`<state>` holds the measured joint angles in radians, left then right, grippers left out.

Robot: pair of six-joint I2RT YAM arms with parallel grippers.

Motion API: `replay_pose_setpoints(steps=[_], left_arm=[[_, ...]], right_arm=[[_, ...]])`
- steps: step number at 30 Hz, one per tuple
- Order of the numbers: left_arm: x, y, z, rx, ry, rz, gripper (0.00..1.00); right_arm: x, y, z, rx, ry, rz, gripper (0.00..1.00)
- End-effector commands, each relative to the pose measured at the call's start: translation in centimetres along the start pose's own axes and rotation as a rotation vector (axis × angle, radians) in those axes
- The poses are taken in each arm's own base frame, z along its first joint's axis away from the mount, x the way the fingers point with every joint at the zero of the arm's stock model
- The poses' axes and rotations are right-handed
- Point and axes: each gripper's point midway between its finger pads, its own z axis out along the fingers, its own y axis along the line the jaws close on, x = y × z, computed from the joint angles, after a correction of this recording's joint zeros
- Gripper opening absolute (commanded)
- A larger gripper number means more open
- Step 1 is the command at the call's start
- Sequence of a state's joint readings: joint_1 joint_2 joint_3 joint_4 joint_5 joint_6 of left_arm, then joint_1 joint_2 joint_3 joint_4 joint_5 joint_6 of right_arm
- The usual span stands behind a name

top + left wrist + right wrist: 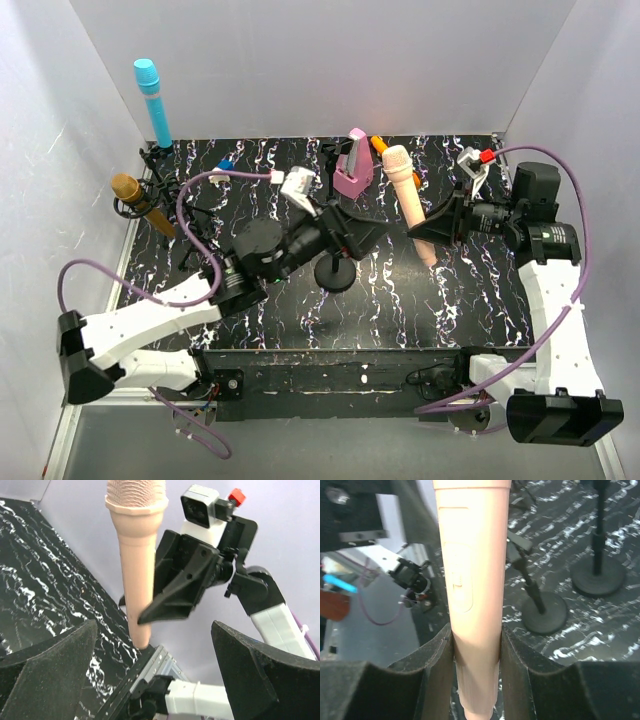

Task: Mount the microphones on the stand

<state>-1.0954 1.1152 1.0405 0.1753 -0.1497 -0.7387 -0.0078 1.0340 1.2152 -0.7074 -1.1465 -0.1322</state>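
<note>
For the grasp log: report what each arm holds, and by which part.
The right gripper clamps the pale pink-beige microphone by its lower handle, near the tail end. The left gripper is open and holds nothing.

Pink-beige microphone (pixel 472 580): smooth matt plastic body, fine mesh head. Left gripper (pixel 154 630) fingers (pixel 50 670): matt black, grainy, foam-like surface. Table (pixel 400 290): black with white marbling, slight sheen. Arm links (pixel 150 320): smooth white plastic.

A pink pyramid-shaped metronome (pixel 352 170) stands upright near the middle of the far edge of the black marbled tabletop (pixel 400 300).
</note>
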Motion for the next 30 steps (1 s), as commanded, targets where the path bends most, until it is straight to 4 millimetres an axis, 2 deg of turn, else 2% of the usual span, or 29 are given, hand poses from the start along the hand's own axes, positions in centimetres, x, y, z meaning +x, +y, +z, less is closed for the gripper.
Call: replay_pose_setpoints(steps=[1, 9, 12, 16, 26, 30], left_arm=[[-1.7, -2.6, 3.0, 0.071, -0.042, 0.029, 0.98], [-1.1, -2.4, 6.7, 0.064, -0.054, 0.044, 0.98], [-1.0, -2.5, 7.5, 0.059, -0.054, 0.046, 0.91], [-1.0, -2.7, 7.9, 0.058, -0.049, 0.031, 0.82], [-1.5, -2.4, 7.8, 0.036, -0.062, 0.045, 0.69], [-1.4, -2.6, 7.9, 0.038, -0.053, 0.057, 0.54]], right_arm=[[-2.1, 4.7, -0.5, -0.191, -0.059, 0.042, 0.01], [-1.5, 5.7, -0.7, -0.226, -0.073, 0.034, 0.01], [-1.2, 5.5, -0.7, -0.221, -0.075, 0.021, 0.01], [-1.0, 5.2, -0.6, -0.211, -0.076, 0.015, 0.01], [-0.4, 5.8, 0.0, -0.224, -0.052, -0.018, 0.01], [-0.5, 6.1, 0.1, -0.225, -0.048, -0.036, 0.01]])
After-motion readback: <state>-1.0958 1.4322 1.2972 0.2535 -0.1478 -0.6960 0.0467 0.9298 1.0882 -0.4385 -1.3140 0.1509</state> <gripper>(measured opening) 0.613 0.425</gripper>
